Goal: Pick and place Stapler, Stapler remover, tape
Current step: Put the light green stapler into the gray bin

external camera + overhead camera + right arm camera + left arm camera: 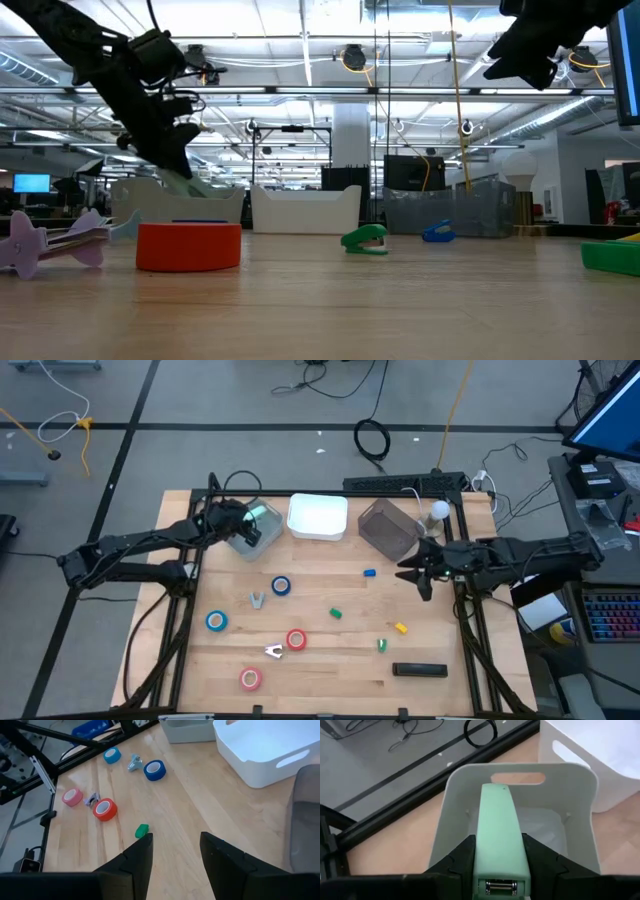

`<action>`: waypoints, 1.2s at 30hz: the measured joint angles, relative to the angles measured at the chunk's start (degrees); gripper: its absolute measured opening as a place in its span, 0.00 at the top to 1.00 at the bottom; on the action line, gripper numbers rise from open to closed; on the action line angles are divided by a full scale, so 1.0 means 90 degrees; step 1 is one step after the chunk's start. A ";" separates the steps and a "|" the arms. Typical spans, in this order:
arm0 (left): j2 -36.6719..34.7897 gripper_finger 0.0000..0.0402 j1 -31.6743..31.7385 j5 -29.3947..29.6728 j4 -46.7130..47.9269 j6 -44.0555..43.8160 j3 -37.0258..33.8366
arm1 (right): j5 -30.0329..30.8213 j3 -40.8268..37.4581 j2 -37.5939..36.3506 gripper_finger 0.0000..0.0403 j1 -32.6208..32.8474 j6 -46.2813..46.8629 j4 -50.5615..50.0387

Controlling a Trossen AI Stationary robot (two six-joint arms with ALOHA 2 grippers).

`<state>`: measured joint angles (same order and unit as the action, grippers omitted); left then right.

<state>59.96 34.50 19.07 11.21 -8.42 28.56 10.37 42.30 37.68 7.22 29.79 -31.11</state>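
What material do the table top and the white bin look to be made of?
Table top: probably light wood, with visible plank lines and a slightly glossy finish. White bin: likely smooth moulded plastic, given its rounded corners and cut-out handle.

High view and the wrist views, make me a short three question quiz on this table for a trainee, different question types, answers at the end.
1. True or false: the left gripper is shut on the mint green plastic stapler over the pale translucent bin.
2. How many small ring-shaped tape rolls lie on the wooden table?
A) two B) four C) six
3. Fill in: the right gripper hangs open and empty beside the ____ bin.

Key:
1. True; it is clamped between the fingers.
2. B; two blue, two red or pink.
3. Grey.
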 joint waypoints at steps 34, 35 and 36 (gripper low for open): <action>0.0002 0.68 0.0503 -0.0177 0.0067 0.0577 0.0000 | -0.0514 -0.3243 -0.2653 0.61 0.0000 0.0239 0.3319; 0.0002 0.68 0.0500 -0.0177 0.0067 0.0594 0.0000 | -0.0524 -0.3271 -0.2651 0.61 0.0000 0.0281 0.3373; 0.0002 0.68 0.0500 -0.0177 0.0059 0.0615 0.0000 | -0.0530 -0.3287 -0.2653 0.61 0.0002 0.0301 0.3402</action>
<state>59.99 39.00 17.47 11.74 -2.89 28.56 5.60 12.72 13.80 7.25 32.49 -0.49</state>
